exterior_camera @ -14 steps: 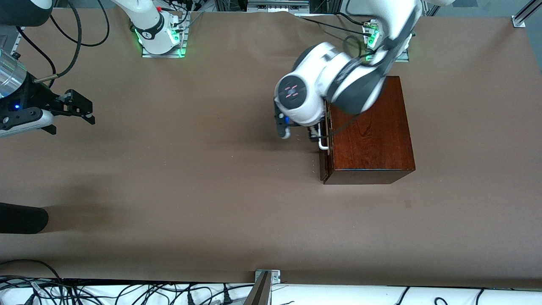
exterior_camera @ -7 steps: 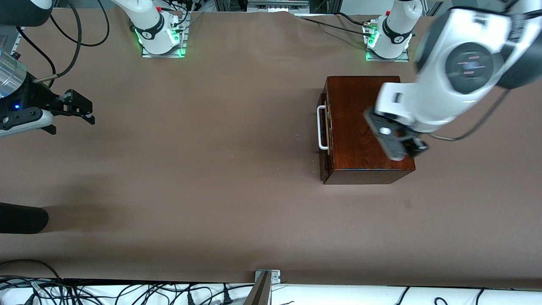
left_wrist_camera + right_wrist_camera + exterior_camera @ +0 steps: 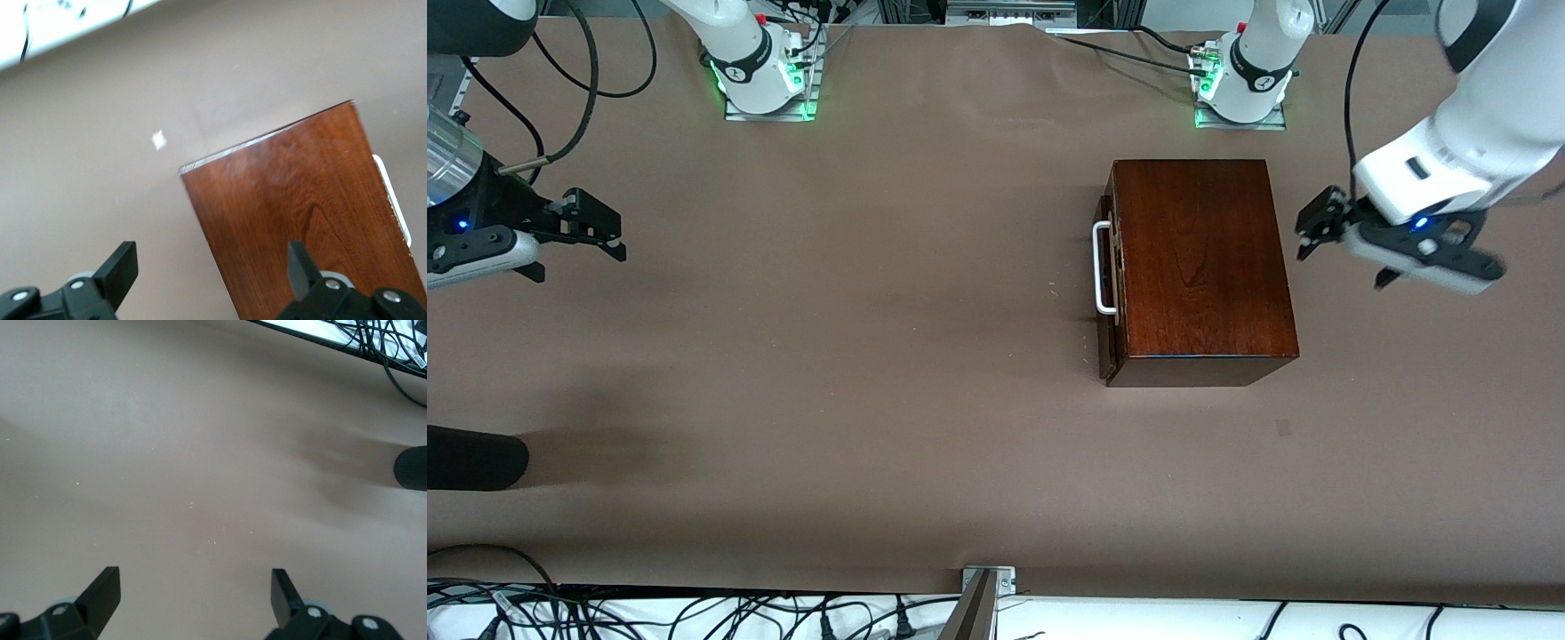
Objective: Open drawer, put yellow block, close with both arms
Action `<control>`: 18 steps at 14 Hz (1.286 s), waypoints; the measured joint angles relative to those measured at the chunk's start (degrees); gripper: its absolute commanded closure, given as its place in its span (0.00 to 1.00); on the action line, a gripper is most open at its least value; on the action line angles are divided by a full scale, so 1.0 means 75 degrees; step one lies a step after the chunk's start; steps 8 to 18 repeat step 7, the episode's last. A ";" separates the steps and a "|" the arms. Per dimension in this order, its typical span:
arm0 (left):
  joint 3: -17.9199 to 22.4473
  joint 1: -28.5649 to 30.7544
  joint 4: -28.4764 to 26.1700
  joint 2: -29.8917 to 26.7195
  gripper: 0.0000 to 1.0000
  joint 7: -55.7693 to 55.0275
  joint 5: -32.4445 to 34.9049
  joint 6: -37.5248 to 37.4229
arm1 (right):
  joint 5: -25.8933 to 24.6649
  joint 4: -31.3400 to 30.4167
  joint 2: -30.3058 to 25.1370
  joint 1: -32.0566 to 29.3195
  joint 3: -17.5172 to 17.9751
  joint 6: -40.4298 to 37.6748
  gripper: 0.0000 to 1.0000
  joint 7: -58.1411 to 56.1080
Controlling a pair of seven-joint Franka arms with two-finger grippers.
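Note:
The mahogany box (image 3: 1205, 267) stands on the brown table toward the left arm's end. Its drawer (image 3: 1110, 267) is pushed in, with the white bar handle (image 3: 1103, 267) facing the right arm's end. The box (image 3: 300, 220) and handle (image 3: 393, 200) also show in the left wrist view. My left gripper (image 3: 1316, 227) is open and empty, in the air beside the box over the left arm's end of the table; it shows in its own wrist view (image 3: 210, 267). My right gripper (image 3: 596, 227) is open and empty, waiting over the right arm's end (image 3: 193, 590). The yellow block is out of view.
A black rounded object (image 3: 471, 458) lies at the table edge on the right arm's end, nearer the front camera; it also shows in the right wrist view (image 3: 410, 468). Cables (image 3: 694, 613) run along the near edge. Both arm bases (image 3: 765, 80) stand along the back.
The left arm has left the drawer handle, swung up over the box and now hangs beside it at the left arm's end. The right arm has not moved.

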 measured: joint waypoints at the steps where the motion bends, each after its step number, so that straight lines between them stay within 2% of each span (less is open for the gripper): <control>1: 0.0003 0.0130 -0.0344 -0.0255 0.00 -0.0309 0.0000 0.0015 | 0.0000 0.0000 0.0000 0.0000 -0.0001 0.0000 0.00 0.0000; 4: 0.0021 0.0558 -0.0763 -0.0572 0.00 -0.0477 -0.0026 0.0016 | 0.0000 0.0000 0.0002 -0.0005 -0.0009 0.0000 0.00 0.0000; 7: -0.0001 0.0595 -0.0902 -0.0535 0.00 -0.0559 -0.0055 0.0024 | -0.0001 -0.0010 0.0012 -0.0011 -0.0024 -0.0016 0.00 0.0023; 18: -0.0001 0.0595 -0.0902 -0.0535 0.00 -0.0559 -0.0055 0.0024 | -0.0001 -0.0010 0.0012 -0.0011 -0.0024 -0.0016 0.00 0.0023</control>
